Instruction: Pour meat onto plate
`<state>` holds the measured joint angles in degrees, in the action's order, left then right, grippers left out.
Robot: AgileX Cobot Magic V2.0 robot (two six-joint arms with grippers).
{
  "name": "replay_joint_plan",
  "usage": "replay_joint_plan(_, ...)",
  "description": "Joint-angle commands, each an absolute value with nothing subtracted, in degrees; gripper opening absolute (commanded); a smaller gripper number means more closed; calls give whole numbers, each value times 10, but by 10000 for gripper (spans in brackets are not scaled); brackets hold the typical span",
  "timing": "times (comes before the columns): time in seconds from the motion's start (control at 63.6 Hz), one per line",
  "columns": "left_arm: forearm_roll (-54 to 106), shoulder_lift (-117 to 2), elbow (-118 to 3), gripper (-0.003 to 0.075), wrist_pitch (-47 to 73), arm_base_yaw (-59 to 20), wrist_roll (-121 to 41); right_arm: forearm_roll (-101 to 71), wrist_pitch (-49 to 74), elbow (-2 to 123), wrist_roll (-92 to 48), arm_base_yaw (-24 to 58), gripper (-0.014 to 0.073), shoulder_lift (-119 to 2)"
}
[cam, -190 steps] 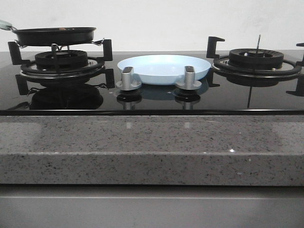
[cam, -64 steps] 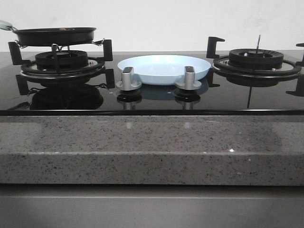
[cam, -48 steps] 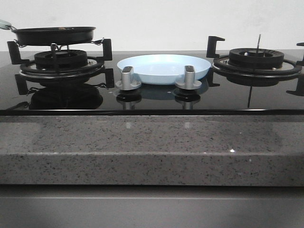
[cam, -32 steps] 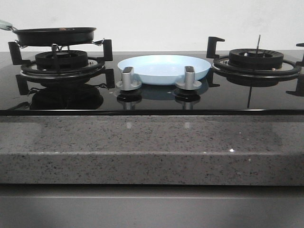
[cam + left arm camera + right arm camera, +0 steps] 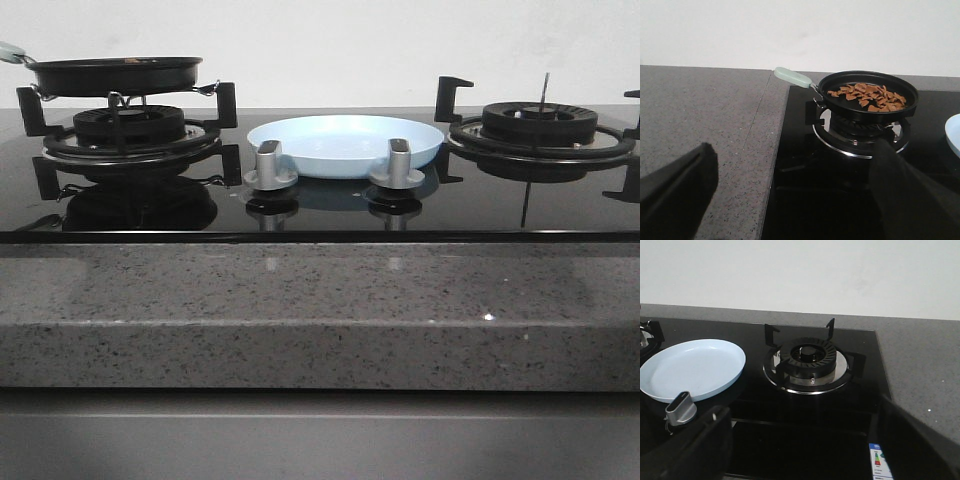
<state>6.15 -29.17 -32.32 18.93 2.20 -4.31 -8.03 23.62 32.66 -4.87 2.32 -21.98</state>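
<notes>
The meat (image 5: 867,94), a heap of small reddish-brown slices, lies in a black frying pan (image 5: 866,105) with a pale green handle (image 5: 792,77), on the left burner (image 5: 130,125). The pan also shows in the front view (image 5: 112,75). The pale blue plate (image 5: 345,143) sits empty between the two burners; it also shows in the right wrist view (image 5: 692,367). My left gripper (image 5: 792,192) is open and empty, well short of the pan. My right gripper (image 5: 805,445) is open and empty over the black glass near the right burner. Neither gripper shows in the front view.
Two silver knobs (image 5: 270,165) (image 5: 398,163) stand in front of the plate. The right burner (image 5: 540,125) has raised black pan supports. A speckled grey stone counter (image 5: 320,310) borders the black glass hob.
</notes>
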Motion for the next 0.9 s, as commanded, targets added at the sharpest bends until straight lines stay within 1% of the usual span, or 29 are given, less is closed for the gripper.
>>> replay_joint_plan(0.0,66,-297,-344,572,149,24,-39,-75,193,346,-51,23,608,-228)
replay_joint_plan(0.189,66,-297,-344,541,149,24,-39,-93,184,347,-51,23,591,-239)
replay_joint_plan(0.33,66,-297,-344,520,149,24,-39,-148,202,379,-51,23,589,-307)
replay_joint_plan(0.519,66,-297,-344,491,143,24,-39,-219,281,480,-51,23,589,-467)
replay_joint_plan(0.692,66,-297,-344,491,136,24,-39,-255,382,607,-51,23,589,-622)
replay_joint_plan(0.786,66,-297,-344,491,136,24,-39,-257,434,681,-51,28,549,-701)
replay_joint_plan(0.881,66,-297,-344,491,136,24,-39,-261,479,757,-51,37,483,-778)
